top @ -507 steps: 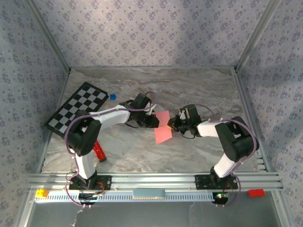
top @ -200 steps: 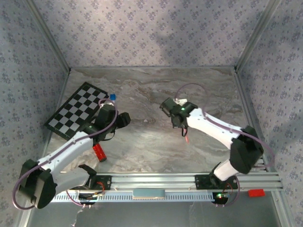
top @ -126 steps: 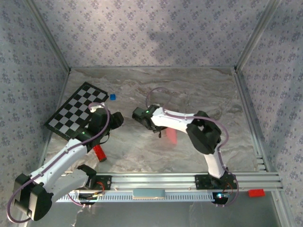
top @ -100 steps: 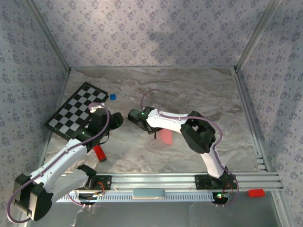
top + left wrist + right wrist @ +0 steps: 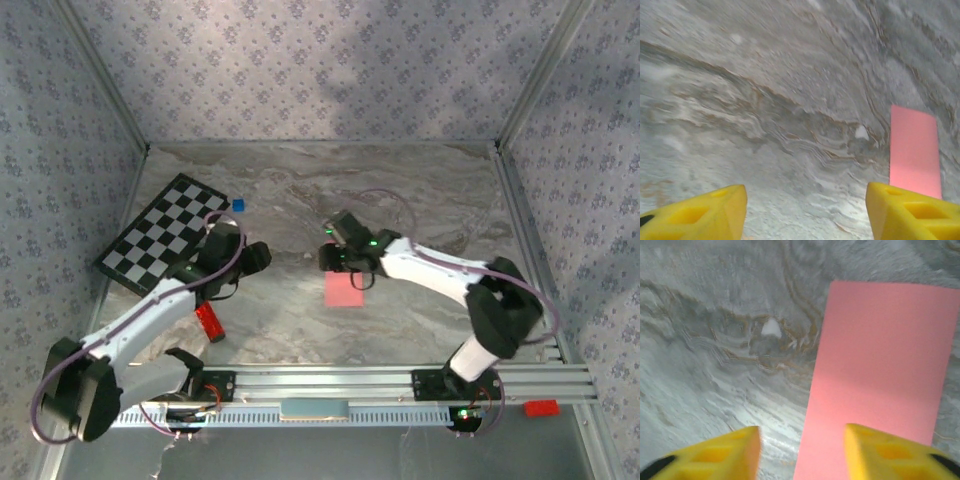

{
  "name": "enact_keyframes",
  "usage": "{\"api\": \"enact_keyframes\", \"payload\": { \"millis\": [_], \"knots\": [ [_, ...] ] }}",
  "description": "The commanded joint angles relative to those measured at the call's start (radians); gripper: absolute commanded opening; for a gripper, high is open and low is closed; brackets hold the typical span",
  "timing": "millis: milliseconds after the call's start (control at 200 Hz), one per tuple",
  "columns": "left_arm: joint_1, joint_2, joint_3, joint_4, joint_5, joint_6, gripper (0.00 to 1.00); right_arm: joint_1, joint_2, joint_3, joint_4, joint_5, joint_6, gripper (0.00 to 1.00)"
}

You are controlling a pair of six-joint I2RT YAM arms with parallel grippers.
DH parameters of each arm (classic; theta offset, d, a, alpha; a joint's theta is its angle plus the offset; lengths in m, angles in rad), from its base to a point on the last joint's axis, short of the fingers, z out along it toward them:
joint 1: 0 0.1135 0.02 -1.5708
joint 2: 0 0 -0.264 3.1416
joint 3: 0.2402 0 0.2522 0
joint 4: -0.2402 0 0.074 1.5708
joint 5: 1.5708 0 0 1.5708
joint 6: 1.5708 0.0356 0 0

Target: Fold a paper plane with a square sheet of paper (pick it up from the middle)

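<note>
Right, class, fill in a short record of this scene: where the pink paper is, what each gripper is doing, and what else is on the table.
paper: pink paper lying flat on the marble table, a plain rectangle, no plane shape
right gripper: open, one finger over the paper, one over bare table
left gripper: open, empty, apart from the paper
other items: checkerboard, blue cube, red bar

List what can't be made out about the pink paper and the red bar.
Paper, right wrist view: near end cut off by the bottom edge and a yellow finger.
Left wrist view: its lower end hidden behind a yellow finger.
Top view: too small to show creases or layers.
Red bar, top view: far end runs under the left arm.
</note>
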Motion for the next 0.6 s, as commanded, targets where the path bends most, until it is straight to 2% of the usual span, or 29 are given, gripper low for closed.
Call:
{"api": "enact_keyframes", "payload": {
  "millis": [0,125,210,415,600],
  "knots": [
    [0.005,0.091,0.069,0.072,0.178,0.027,0.59,-0.099,-0.086,-0.216,0.261,-0.217,0.099,0.34],
    [0.002,0.213,0.109,0.122,0.32,0.019,0.53,-0.218,-0.158,-0.395,0.421,-0.379,0.15,0.21],
    [-0.002,0.288,0.133,0.151,0.407,0.007,0.49,-0.266,-0.17,-0.454,0.463,-0.44,0.157,0.19],
    [-0.015,0.424,0.189,0.178,0.532,-0.012,0.46,-0.311,-0.117,-0.457,0.513,-0.523,0.154,0.15],
    [-0.041,0.507,0.236,0.174,0.582,-0.019,0.44,-0.318,-0.038,-0.423,0.538,-0.54,0.159,0.1]
  ]
}}
